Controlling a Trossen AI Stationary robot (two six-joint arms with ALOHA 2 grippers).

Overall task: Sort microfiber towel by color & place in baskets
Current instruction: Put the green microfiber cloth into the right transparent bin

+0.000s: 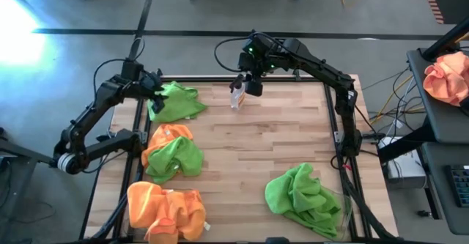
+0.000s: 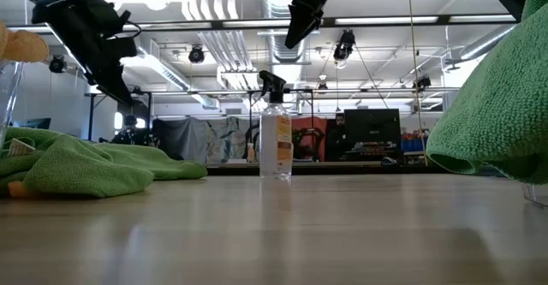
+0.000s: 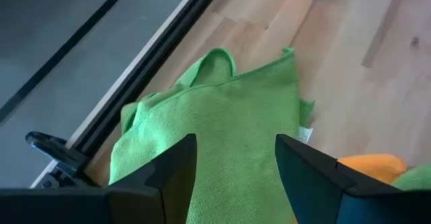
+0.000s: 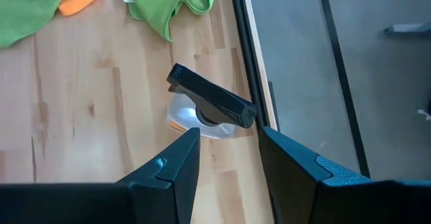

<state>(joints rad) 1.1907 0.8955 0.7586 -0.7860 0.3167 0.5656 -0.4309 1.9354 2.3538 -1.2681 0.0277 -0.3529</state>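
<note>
Towels are lying along the wooden bench [image 1: 286,138] edges, leaving its middle bare, while both grippers' fingers are hanging spread, holding nothing.

- We note a wooden table [image 1: 286,138]
- On it: green towel [image 1: 174,101], orange-and-green heap [image 1: 172,152], orange towels [image 1: 165,207], green towel in a clear basket [image 1: 344,213], upright spray bottle [image 1: 237,97]

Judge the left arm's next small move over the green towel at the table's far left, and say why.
Probably lower straight down and close on the cloth. The left gripper hangs open above the loose green microfiber towel, which lies outside any basket. The right gripper, open, waits over the spray bottle.
</note>
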